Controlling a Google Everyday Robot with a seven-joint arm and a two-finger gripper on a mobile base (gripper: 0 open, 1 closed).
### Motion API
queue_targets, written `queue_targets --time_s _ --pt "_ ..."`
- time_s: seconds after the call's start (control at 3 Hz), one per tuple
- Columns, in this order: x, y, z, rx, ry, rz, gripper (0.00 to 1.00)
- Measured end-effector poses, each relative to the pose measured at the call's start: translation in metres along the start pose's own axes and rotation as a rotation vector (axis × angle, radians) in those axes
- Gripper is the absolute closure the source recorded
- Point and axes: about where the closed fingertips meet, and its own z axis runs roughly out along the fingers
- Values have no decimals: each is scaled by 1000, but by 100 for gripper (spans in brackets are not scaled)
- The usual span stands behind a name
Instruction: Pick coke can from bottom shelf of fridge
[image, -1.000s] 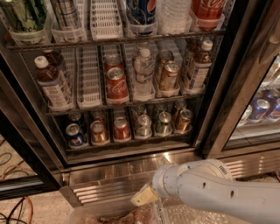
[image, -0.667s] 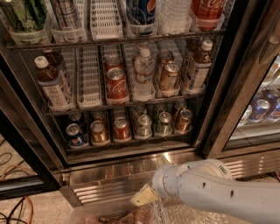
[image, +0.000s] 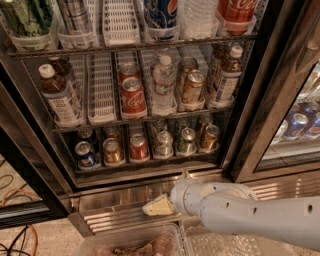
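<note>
The fridge (image: 250, 125) stands with its left door open. On the bottom shelf (image: 145, 164), in pale lane trays, stands a row of short cans. The coke can (image: 138, 147) is the small red one with a silver top, third from the left. A blue Pepsi can (image: 86, 155) and a gold-orange can (image: 113, 150) stand to its left, and silver and gold cans to its right. My white arm (image: 240, 210) comes in from the lower right. The gripper (image: 158, 206) shows only as a pale tip in front of the ribbed steel base, below the coke can and apart from it.
A larger Coke can (image: 132, 95), a water bottle (image: 164, 85) and brown bottles stand on the middle rack. The closed right glass door (image: 295, 125) has cans behind it. A clear plastic bin (image: 125, 245) lies at the bottom edge. Cables (image: 15, 235) lie on the floor at the left.
</note>
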Motion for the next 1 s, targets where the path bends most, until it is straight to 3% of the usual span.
queue_targets --time_s 0.33,0.67,1.0 --pt "-6 -2 27 29 -71 39 0" --pt "-27 11 61 41 -162 49 0" --pt "-68 13 83 74 -285 56 0"
